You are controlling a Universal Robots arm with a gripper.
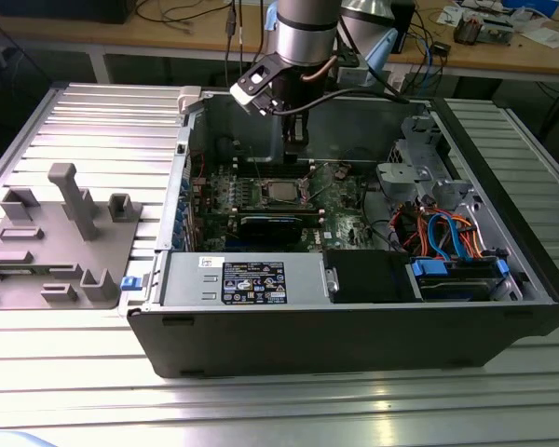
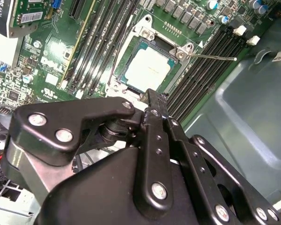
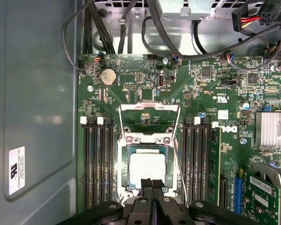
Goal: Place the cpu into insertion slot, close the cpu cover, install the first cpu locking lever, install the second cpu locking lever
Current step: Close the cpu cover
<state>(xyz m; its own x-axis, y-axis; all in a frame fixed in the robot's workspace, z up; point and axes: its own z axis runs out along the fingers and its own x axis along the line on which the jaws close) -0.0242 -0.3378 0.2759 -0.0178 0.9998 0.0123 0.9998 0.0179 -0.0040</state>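
Note:
The cpu (image 3: 147, 169) lies flat in the insertion slot (image 3: 124, 161) on the green motherboard, its silver top showing in both wrist views (image 2: 150, 70). The cpu cover (image 3: 150, 108) is swung open beyond the slot, with green board visible through its window. A thin locking lever (image 2: 210, 57) sticks out unlatched from one corner of the slot; it is also visible in the first wrist view (image 3: 180, 173). My gripper (image 3: 152, 183) hovers well above the cpu, fingers pressed together and holding nothing. In the exterior view the gripper (image 1: 298, 140) hangs inside the open computer case above the cpu (image 1: 281, 192).
Black memory slots (image 3: 97, 164) flank the socket on both sides. A graphics card (image 3: 267, 197) and a finned heatsink (image 3: 271, 129) sit to one side. Cables (image 3: 131, 33) run past the board's far edge. The case wall (image 3: 37, 93) is close by. A grey fixture (image 1: 61, 237) stands outside the case.

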